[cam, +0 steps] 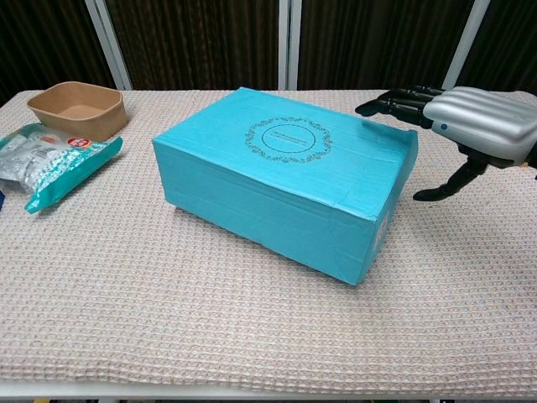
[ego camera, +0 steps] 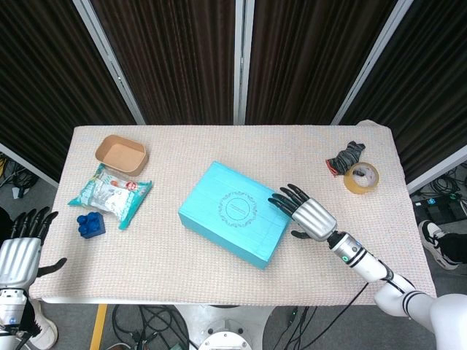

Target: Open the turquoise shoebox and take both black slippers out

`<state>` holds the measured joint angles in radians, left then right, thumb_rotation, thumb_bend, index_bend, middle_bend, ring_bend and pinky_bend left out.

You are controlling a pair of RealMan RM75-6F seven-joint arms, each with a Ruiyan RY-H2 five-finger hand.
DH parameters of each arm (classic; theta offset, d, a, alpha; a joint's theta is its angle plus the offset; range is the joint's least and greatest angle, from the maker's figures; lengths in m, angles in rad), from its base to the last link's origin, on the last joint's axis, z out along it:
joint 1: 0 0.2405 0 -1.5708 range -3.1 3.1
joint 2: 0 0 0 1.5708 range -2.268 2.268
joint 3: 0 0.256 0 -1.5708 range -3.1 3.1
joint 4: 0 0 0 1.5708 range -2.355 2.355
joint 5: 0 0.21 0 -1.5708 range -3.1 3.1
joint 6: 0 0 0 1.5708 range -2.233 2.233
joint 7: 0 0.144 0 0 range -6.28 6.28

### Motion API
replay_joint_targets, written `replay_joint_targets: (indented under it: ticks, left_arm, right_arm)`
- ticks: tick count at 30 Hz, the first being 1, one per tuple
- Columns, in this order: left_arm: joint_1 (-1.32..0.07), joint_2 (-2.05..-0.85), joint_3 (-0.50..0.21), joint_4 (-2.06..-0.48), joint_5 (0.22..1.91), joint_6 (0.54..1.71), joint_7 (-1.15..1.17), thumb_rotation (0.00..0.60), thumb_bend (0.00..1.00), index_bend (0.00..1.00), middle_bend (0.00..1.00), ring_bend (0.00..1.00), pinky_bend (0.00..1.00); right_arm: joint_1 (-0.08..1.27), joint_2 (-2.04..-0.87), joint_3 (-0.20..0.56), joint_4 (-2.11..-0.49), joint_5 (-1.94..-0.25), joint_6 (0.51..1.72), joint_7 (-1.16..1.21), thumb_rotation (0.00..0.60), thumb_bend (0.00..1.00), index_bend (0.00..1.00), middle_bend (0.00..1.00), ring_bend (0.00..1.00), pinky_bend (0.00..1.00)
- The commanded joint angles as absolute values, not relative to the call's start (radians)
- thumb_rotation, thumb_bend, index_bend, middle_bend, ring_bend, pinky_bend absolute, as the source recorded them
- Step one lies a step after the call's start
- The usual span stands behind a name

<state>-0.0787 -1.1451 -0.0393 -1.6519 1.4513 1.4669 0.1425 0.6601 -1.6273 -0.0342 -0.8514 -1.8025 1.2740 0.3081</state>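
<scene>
The turquoise shoebox (ego camera: 232, 214) lies lid-closed mid-table, skewed so one corner points toward five o'clock. The right hand (ego camera: 305, 214) rests at its three o'clock edge, fingers (cam: 394, 104) spread flat over the lid, thumb down beside the wall, holding nothing. The left hand (ego camera: 20, 250) hovers off the table's eight o'clock corner, fingers apart and empty.

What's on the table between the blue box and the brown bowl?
Nothing: only bare woven cloth lies between the turquoise shoebox and the brown bowl, as the head view shows.
</scene>
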Motion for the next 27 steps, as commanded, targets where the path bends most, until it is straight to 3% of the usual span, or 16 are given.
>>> replay_joint_targets:
  ticks: [1, 5, 8, 12, 16, 27]
  left_arm:
    - [-0.079, -1.144, -0.04, -1.653, 1.45, 1.466, 0.142, 0.6, 0.11, 0.1, 0.04, 0.0, 0.03]
    - [-0.079, -1.143, -0.041, -1.653, 1.447, 1.467, 0.139, 0.6, 0.11, 0.1, 0.04, 0.0, 0.03]
    - [-0.079, -1.144, -0.04, -1.651, 1.445, 1.463, 0.135, 0.6, 0.11, 0.1, 0.04, 0.0, 0.03]
    - [-0.079, -1.147, -0.038, -1.647, 1.444, 1.46, 0.13, 0.6, 0.11, 0.1, 0.04, 0.0, 0.03]
    - [-0.076, -1.147, -0.036, -1.642, 1.445, 1.463, 0.122, 0.6, 0.11, 0.1, 0.04, 0.0, 0.03]
    - [-0.08, -1.148, -0.037, -1.638, 1.454, 1.462, 0.116, 0.6, 0.11, 0.1, 0.04, 0.0, 0.03]
  right_arm:
    - [0.663, -1.668, -0.033, -0.805, -1.802, 1.302, 0.321, 0.6, 0.06, 0.0, 0.14, 0.0, 0.0]
    - [0.667, -1.718, -0.034, -0.739, -1.818, 1.361, 0.336, 0.6, 0.12, 0.06, 0.18, 0.0, 0.01]
    - [0.671, -1.757, -0.038, -0.677, -1.832, 1.404, 0.343, 0.6, 0.23, 0.13, 0.2, 0.05, 0.04]
    - [0.666, -1.805, -0.046, -0.595, -1.827, 1.428, 0.384, 0.6, 0.47, 0.24, 0.26, 0.14, 0.15]
    - [0.652, -1.829, -0.036, -0.576, -1.79, 1.428, 0.489, 0.6, 0.68, 0.27, 0.3, 0.2, 0.2]
    - [0.642, -1.739, 0.063, -0.816, -1.586, 1.26, 0.98, 0.6, 0.7, 0.29, 0.32, 0.23, 0.22]
